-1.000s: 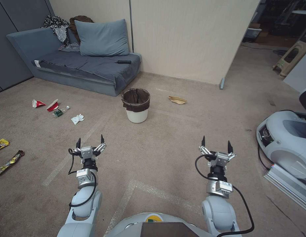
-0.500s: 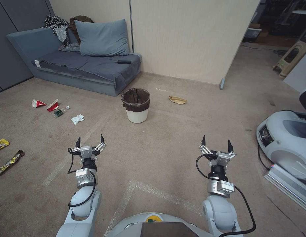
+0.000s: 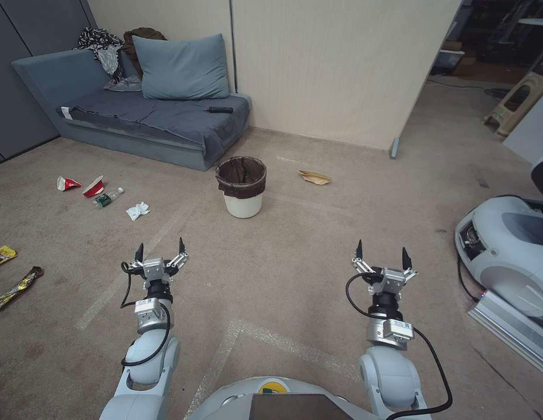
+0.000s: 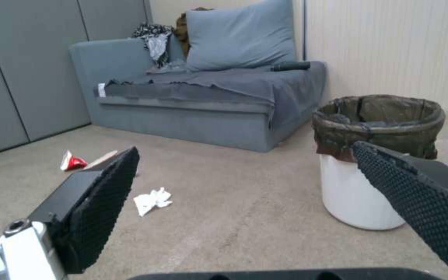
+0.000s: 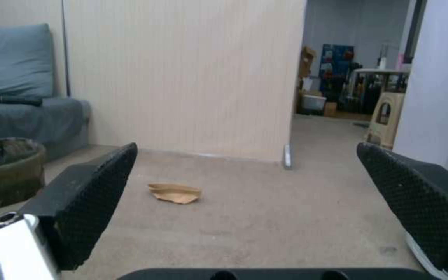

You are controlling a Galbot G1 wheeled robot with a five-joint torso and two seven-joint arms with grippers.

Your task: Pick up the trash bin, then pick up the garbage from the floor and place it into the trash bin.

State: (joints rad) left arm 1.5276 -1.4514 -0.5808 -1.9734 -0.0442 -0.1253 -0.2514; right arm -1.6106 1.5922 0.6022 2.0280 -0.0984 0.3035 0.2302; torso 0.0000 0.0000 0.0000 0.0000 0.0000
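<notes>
Ahead, trash bin point(image 3: 242, 185) upright on carpet, both grippers' jaws wide, holding nothing.

Trash bin point(image 3: 243, 204): white body, dark brown-black liner folded over rim. Landmark for the rest.
Left of bin: two red-and-white cups point(image 3: 93, 186), clear bottle point(image 3: 107, 198) with green label, white tissue point(image 3: 137, 210). Farther left: yellow-gold wrappers point(image 3: 14, 289).
Right of bin: tan folded paper point(image 3: 314, 177).
Behind bin: grey-blue sofa point(image 3: 137, 125), blue-grey pillow point(image 3: 181, 67), black-and-white patterned cloth point(image 3: 100, 45).
Carpet point(image 3: 271, 262): beige-brown.
Finger pads point(image 4: 105, 204): black, dimpled texture.
</notes>
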